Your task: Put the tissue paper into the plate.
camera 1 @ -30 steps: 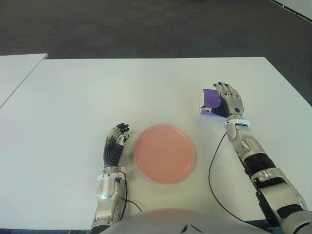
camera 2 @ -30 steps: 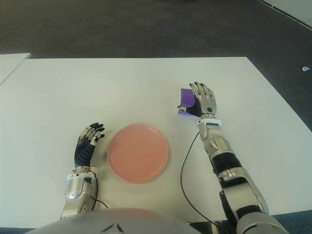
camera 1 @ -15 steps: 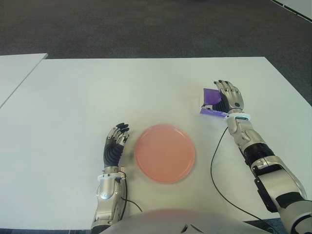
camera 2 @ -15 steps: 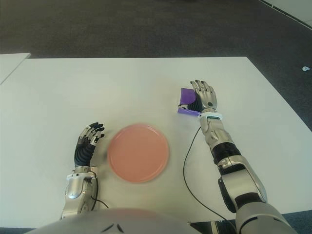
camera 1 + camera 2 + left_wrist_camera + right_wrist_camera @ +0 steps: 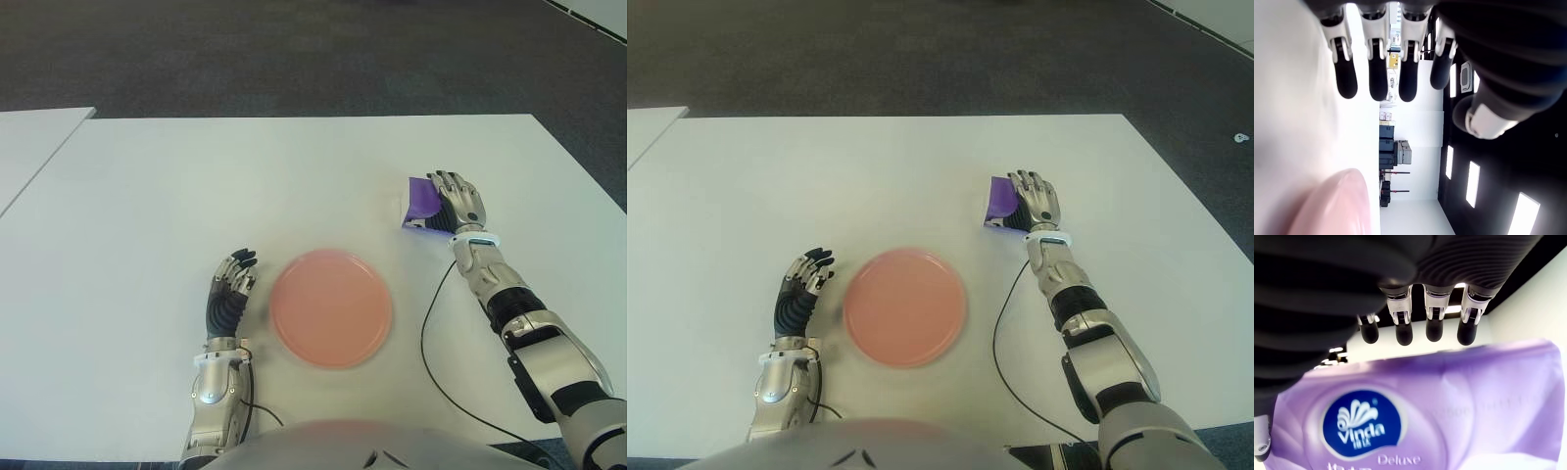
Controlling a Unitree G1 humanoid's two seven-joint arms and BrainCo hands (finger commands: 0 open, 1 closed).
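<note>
Progress: early stage; tissue paper (image 5: pixel 422 200), a purple pack, lies on the desk (image 5: pixel 196 196) toward its right edge, well apart from the pink plate (image 5: pixel 331 306) near the front edge; right robot hand (image 5: pixel 458 206) covers the pack, fingers extended, not clamped; lift and transfer remain; left robot hand (image 5: pixel 231 292) idle, fingers relaxed, beside the plate's left.

Lab: white table (image 5: pixel 294 176), grey carpet (image 5: pixel 294 59)
</note>
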